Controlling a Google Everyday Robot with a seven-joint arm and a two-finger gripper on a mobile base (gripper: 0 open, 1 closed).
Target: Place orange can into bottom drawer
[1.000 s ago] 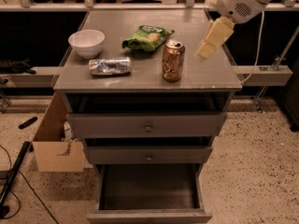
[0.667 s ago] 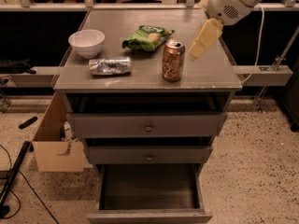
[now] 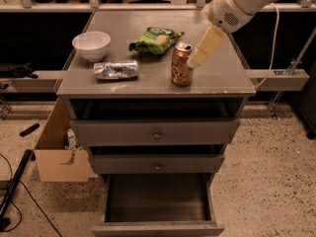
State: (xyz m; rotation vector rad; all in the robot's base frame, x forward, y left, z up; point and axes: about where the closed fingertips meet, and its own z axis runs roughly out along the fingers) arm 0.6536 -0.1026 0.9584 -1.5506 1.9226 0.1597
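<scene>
The pale cream two-finger gripper [image 3: 195, 59] on the white arm has swung leftward and a little down from over the right side of the tabletop. Its tip now sits just beside the upper right shoulder of the can it is after, though contact cannot be confirmed, and the gripper is open. Nothing else on the grey cabinet top [image 3: 222, 78] has shifted. Going from the left edge, a white round ceramic bowl [image 3: 91, 45] stands toward the back-left corner. A crushed silver metal can [image 3: 116, 69] lies on its side nearer the front-left corner. A crumpled green snack bag [image 3: 155, 39] rests around the middle, toward the back edge. Next comes the orange-copper metallic soda can with a silver top [image 3: 181, 65], upright, right of centre and close to the front edge, exactly where it stood a second ago. The gripper is at its right. Below the front edge, the deep grey bottom drawer with its dark interior [image 3: 158, 201] is pulled out and holds nothing visible, so the destination looks ready. The approach seems nearly complete, and the task itself is barely begun: the can is not yet grasped. Coming in from the side at this height, a nudge could tip the can toward the front edge.
</scene>
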